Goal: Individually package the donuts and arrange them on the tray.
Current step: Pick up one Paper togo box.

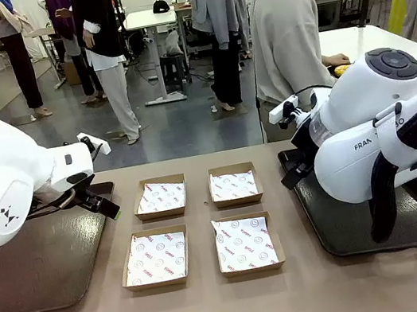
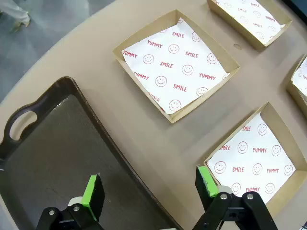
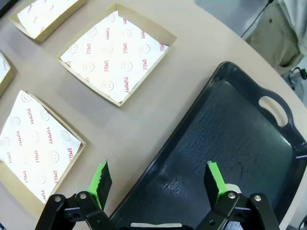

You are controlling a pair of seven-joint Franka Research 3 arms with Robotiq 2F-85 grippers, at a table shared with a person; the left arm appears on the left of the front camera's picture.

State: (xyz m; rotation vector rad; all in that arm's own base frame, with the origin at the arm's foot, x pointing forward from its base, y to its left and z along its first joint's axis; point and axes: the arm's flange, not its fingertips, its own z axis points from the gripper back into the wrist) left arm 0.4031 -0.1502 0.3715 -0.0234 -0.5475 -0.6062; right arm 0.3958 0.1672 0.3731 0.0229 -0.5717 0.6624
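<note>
1. L hand (image 2: 149, 187): jaws spread wide, nothing gripped. It is held above the worktop (image 1: 219, 308); in the wrist view one green pad (image 2: 93, 191) is seen against the L tray (image 2: 53, 143), the other against the corner of a box.
2. R hand (image 3: 158, 179): jaws also spread wide, nothing gripped. One pad (image 3: 214, 179) is seen over the R tray (image 3: 230, 139), the other over the bare strip beside it.
3. Both dark trays are laid flat, one toward the worktop's L edge, one toward its R edge. Nothing is carried on either.
4. Four square cardboard boxes (image 1: 160, 197) are set two by two mid-worktop, between the trays and apart from each other. Each is lined w/ white paper printed "SMILE" and "YUMMY" in red; no donut is held in any.
5. A person (image 1: 285, 37) is stood at the far edge, R of centre.
6. Donuts: a small yellow item (image 1: 338, 68) is seen at the person's hand, beyond the far R corner. It is too small for a donut to be told for certain.
</note>
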